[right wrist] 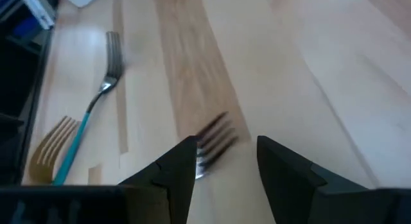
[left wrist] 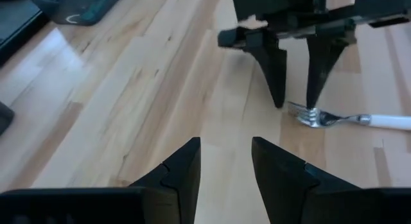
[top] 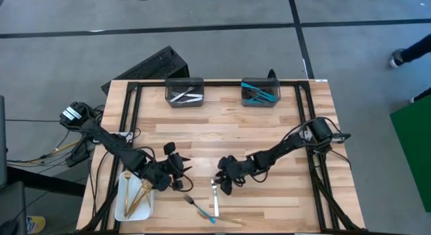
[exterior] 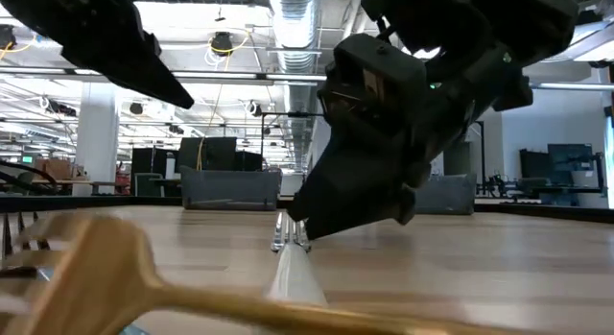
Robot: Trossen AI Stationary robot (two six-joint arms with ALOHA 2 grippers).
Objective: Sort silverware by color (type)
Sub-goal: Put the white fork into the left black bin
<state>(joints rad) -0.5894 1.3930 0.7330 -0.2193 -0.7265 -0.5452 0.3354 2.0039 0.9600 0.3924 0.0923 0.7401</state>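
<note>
The right gripper (right wrist: 226, 161) is about half open over a silver fork (right wrist: 215, 144) lying on the table (top: 269, 127); its own fingers hide the handle. The left gripper (left wrist: 225, 163) waits nearby, fingers apart, holding nothing. A blue-handled fork (right wrist: 96, 102) partly covers a gold fork (right wrist: 51, 147).

the middle of the wooden table (top: 222, 130) lies bare between the two arms and the far bins, giving wide passage. at the far edge, two dark bins (top: 184, 91) (top: 260, 92) stand apart with a gap between them. at the near edge, the white tray (top: 122, 207) occupies the left corner. a silver fork (top: 215, 198), a turquoise-handled fork (top: 200, 208) and a gold utensil (top: 232, 221) lie close together at the near centre. the left gripper (top: 182, 174) and right gripper (top: 219, 179) face each other across a narrow gap.
</note>
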